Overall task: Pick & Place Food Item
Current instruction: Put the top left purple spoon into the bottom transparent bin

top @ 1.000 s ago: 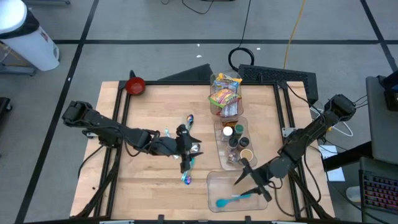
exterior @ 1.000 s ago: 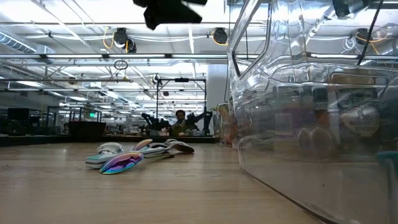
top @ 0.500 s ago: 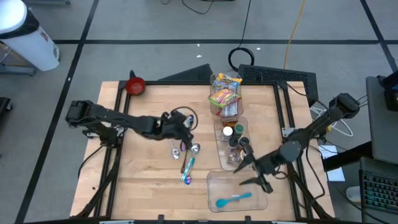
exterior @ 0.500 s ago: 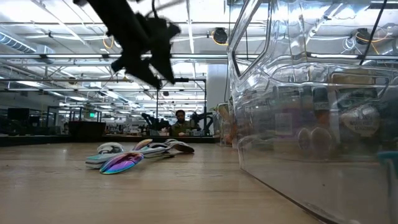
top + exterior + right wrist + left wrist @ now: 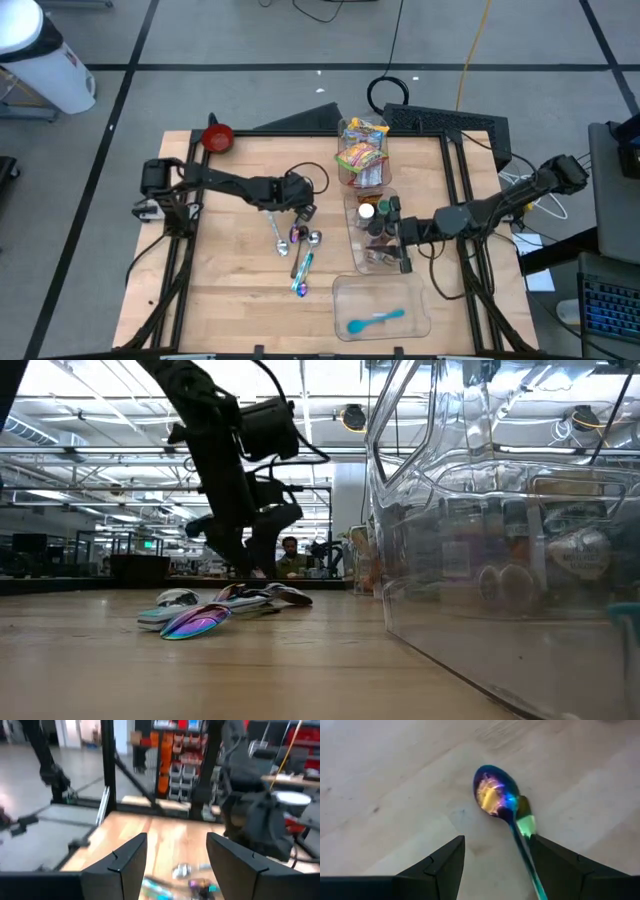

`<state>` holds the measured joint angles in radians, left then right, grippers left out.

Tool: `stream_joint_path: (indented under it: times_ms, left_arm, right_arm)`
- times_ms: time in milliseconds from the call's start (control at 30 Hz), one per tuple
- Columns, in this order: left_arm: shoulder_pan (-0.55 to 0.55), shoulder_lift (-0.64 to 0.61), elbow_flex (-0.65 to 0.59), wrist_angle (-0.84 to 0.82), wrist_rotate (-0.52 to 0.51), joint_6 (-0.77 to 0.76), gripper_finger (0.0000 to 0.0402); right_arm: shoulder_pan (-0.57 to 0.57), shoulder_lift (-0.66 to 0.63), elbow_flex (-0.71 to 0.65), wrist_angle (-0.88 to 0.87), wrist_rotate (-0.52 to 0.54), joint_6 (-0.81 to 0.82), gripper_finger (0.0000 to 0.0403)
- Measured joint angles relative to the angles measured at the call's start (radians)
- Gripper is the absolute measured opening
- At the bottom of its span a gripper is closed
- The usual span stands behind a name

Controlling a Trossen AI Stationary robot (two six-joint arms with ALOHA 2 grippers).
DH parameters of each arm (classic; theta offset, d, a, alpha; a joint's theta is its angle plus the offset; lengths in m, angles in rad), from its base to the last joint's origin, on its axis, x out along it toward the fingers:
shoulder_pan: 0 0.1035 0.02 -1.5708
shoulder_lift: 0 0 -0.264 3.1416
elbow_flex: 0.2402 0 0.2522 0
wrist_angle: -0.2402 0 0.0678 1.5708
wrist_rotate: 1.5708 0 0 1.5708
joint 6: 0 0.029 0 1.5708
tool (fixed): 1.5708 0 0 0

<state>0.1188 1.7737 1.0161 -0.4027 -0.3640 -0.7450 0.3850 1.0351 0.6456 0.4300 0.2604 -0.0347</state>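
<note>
Wooden counter, pale planks inside a black frame, grey floor all round. My left tool hangs low over the counter near its middle, prongs spread with nothing between them; seen from its wrist, a rainbow-tinted spoon lies flat on the wood just ahead of the two dark fingers. From above, that spoon belongs to a small cluster of spoons lying together, with a longer blue-green one trailing toward the near edge. My right tool is raised over the middle clear bin, which holds bottles and jars; its prongs stand apart and hold nothing. Farther bin: bright snack packets, the food items, well apart from both tools. Nearest bin: one turquoise spoon lying inside. Red bowl at the far left corner of the counter. From counter height the clear bin wall fills the right side.
</note>
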Motion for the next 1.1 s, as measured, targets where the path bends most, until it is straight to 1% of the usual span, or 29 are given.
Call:
stream_joint_path:
  times_ms: [233, 367, 633, 700, 767, 833, 1100]
  left_arm:
    - [0.013, 0.025, 0.0, 0.02, 0.049, -0.001, 0.0232]
    - [0.012, 0.038, 0.0, 0.014, 0.045, -0.009, 0.0232]
    - [0.023, 0.082, 0.003, 0.057, 0.037, -0.013, 0.0231]
    - [0.028, 0.082, 0.004, 0.05, 0.043, -0.013, 0.0224]
    - [0.029, 0.083, 0.004, 0.047, 0.041, -0.013, 0.0206]
    - [0.029, 0.083, 0.004, 0.044, 0.041, -0.013, 0.0179]
    - [0.029, 0.083, 0.003, 0.034, 0.042, 0.004, 0.0039]
  right_arm:
    - [0.001, -0.001, 0.0, 0.005, -0.002, -0.002, 0.0196]
    - [0.001, -0.001, 0.0, 0.005, -0.002, -0.003, 0.0196]
    - [0.001, -0.001, 0.0, 0.007, -0.003, -0.003, 0.0196]
    - [0.001, -0.001, 0.001, 0.006, -0.002, -0.004, 0.0196]
    - [0.001, -0.001, 0.001, 0.006, -0.003, -0.004, 0.0196]
    - [0.001, -0.001, 0.001, 0.005, -0.003, -0.004, 0.0196]
    - [0.001, -0.001, 0.001, 0.006, -0.003, -0.004, 0.0196]
